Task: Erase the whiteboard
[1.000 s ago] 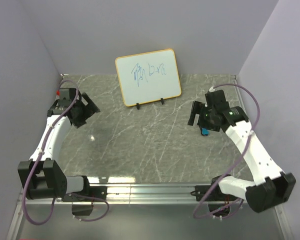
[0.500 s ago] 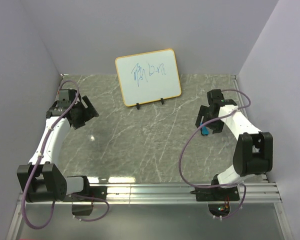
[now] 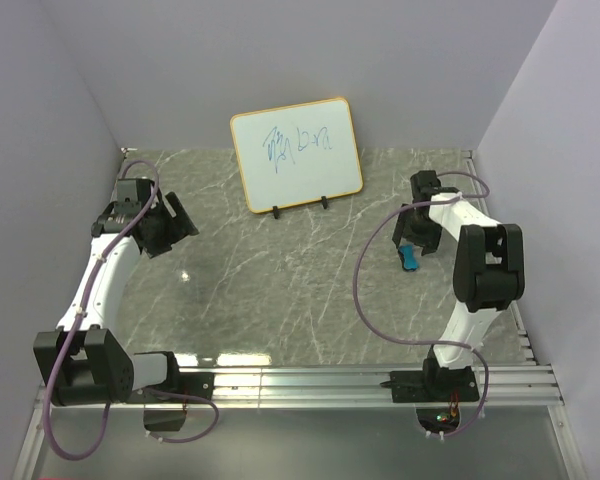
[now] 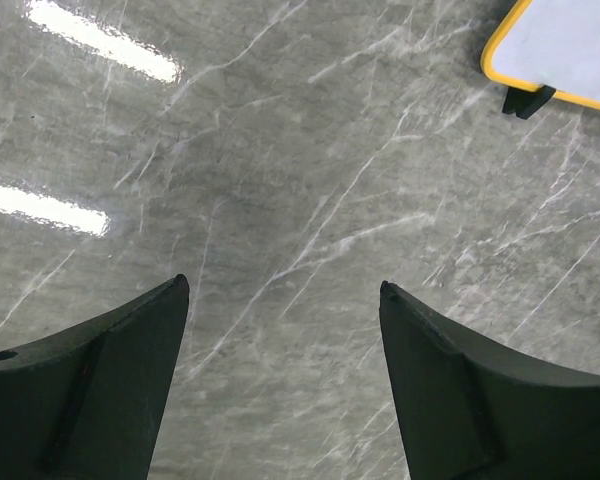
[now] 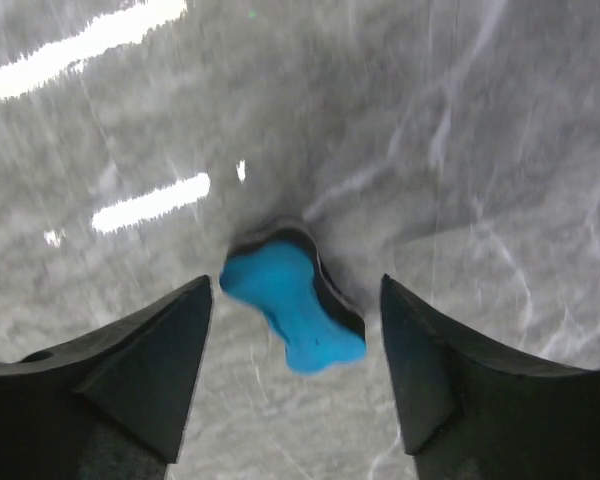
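**Whiteboard point(image 3: 295, 155):** It stands at the far middle of the surface point(image 3: 280, 290) on two black feet, tilted back, with blue writing on its face. It is judged light, stiff and smooth-faced. Because only the feet prop it, a firm wipe could slide or tip it. The yellow frame edge is the best place to steady it, not the face.

**Eraser point(image 3: 410, 258):** This small blue piece lies flat on the right of the surface, well apart from the board. It is probably light and best gripped across its narrow waist.

**Right arm:** The elbow is folded high and the wrist points down. The right fingers point(image 5: 130, 370) are spread on either side of the eraser point(image 5: 295, 305), gripping nothing.

**Left arm:** It is extended along the left side. The left fingers point(image 4: 100, 390) are spread and empty over bare surface. The board's corner point(image 4: 570, 50) is ahead of them, not close.
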`<control>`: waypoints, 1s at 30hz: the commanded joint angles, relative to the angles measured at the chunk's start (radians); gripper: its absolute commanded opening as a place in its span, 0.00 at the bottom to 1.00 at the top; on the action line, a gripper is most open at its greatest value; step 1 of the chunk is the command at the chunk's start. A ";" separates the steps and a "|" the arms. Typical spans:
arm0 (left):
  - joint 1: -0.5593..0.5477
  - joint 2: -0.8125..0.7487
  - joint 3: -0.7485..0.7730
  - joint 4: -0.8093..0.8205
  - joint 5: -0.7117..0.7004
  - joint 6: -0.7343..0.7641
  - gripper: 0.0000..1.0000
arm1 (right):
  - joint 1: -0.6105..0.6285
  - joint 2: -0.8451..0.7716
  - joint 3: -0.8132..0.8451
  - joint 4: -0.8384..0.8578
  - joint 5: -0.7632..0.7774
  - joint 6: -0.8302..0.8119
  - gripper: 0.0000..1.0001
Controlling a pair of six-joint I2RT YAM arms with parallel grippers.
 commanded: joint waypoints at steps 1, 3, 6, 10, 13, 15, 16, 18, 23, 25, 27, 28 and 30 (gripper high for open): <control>-0.005 -0.042 0.038 -0.028 -0.020 0.042 0.82 | -0.008 0.036 0.048 0.032 0.008 -0.015 0.73; -0.005 -0.051 0.042 -0.036 -0.040 0.049 0.82 | -0.005 0.038 0.036 0.043 0.000 -0.013 0.72; -0.005 -0.085 0.031 -0.039 -0.049 0.050 0.83 | 0.008 0.023 -0.006 0.054 -0.008 -0.010 0.72; -0.005 -0.105 -0.001 -0.030 -0.051 0.036 0.83 | 0.029 -0.031 -0.049 0.080 -0.015 -0.010 0.75; -0.005 -0.110 -0.021 -0.021 -0.043 0.025 0.82 | 0.041 -0.037 -0.053 0.077 -0.019 -0.013 0.75; -0.005 -0.110 -0.023 -0.019 -0.042 0.023 0.82 | 0.044 -0.033 -0.056 0.077 -0.017 -0.013 0.75; -0.005 -0.108 -0.021 -0.019 -0.043 0.022 0.82 | 0.044 -0.025 -0.057 0.077 -0.017 -0.011 0.74; -0.005 -0.108 -0.014 -0.022 -0.045 0.023 0.82 | 0.046 -0.016 -0.060 0.077 -0.002 -0.010 0.73; -0.005 -0.108 -0.009 -0.027 -0.054 0.025 0.82 | 0.046 0.024 -0.041 0.057 0.035 -0.001 0.56; -0.003 -0.114 -0.017 -0.027 -0.059 0.022 0.81 | 0.045 0.029 -0.038 0.055 0.043 0.001 0.41; -0.005 -0.122 -0.030 -0.022 -0.062 0.016 0.82 | 0.046 0.026 -0.044 0.057 0.046 0.001 0.32; -0.005 -0.127 -0.035 -0.021 -0.063 0.016 0.82 | 0.046 0.022 -0.047 0.057 0.041 0.001 0.23; -0.005 -0.130 -0.052 -0.019 -0.086 0.004 0.81 | 0.044 0.022 -0.052 0.055 0.038 -0.001 0.09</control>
